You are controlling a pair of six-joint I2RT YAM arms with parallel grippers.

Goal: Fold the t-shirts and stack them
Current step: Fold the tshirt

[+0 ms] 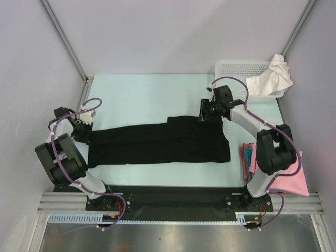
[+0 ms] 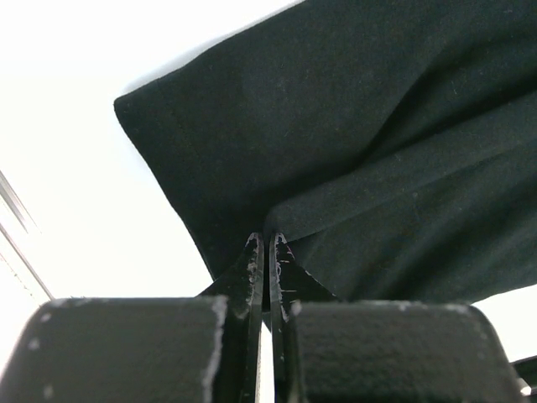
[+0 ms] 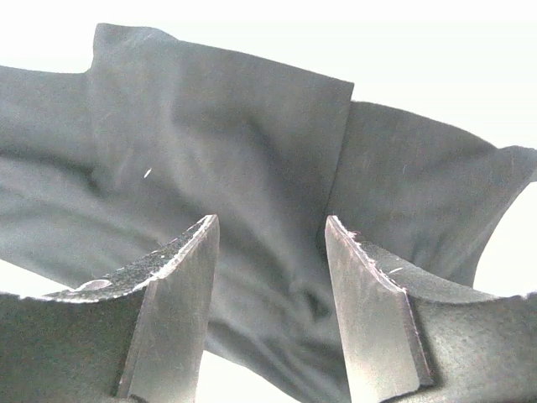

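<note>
Left gripper [image 2: 265,242] jaws together, pinching edge of black t-shirt [image 1: 163,143] at end farthest from basket [image 1: 237,68]. Right gripper [image 3: 270,225] jaws apart over shirt end nearest basket, gripping nothing. Shirt flat on table, in front of basket and to its left. Long axis left-right; collar end can't tell. Plain black, folded into long band, creases running lengthwise. White t-shirt [image 1: 274,76] draped over basket's right end.
</note>
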